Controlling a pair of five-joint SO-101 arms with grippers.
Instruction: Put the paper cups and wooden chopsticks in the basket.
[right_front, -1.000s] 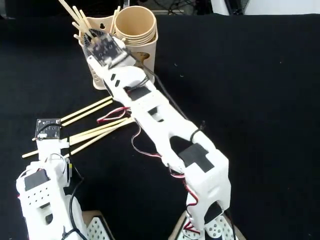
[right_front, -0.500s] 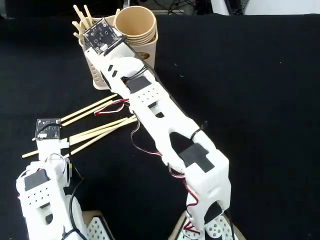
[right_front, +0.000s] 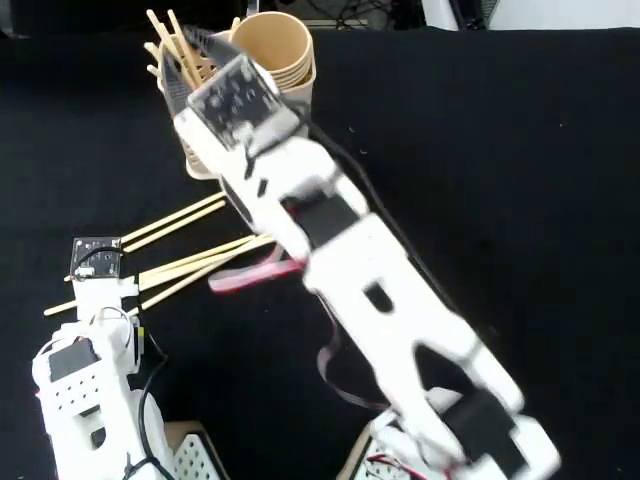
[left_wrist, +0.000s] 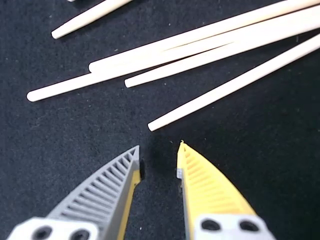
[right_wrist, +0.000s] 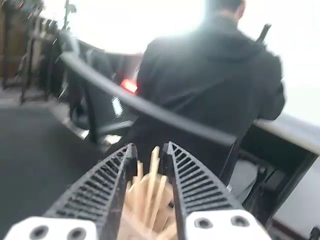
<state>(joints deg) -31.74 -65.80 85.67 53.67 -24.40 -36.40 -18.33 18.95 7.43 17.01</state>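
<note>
Loose chopsticks (right_front: 190, 262) lie on the black desk (right_front: 520, 150) just ahead of the left pincer (left_wrist: 159, 146), which is apart and empty. In the high view their long axis runs from 8 o'clock to 2 o'clock, towards the basket (right_front: 300, 100) at 12. The right pincer (right_wrist: 149, 146) hovers over that basket, slightly apart and gripping nothing. Paper cups (right_front: 272, 45) and more sticks stand inside. The left pincer looks far nearer the loose sticks.

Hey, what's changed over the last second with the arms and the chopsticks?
The right end effector lowered its chopsticks into the basket, then rose, open, apparently having let them go; they stand beside the paper cups. The left end effector, open over the loose chopsticks on the table, stayed put, as did those chopsticks.
</note>
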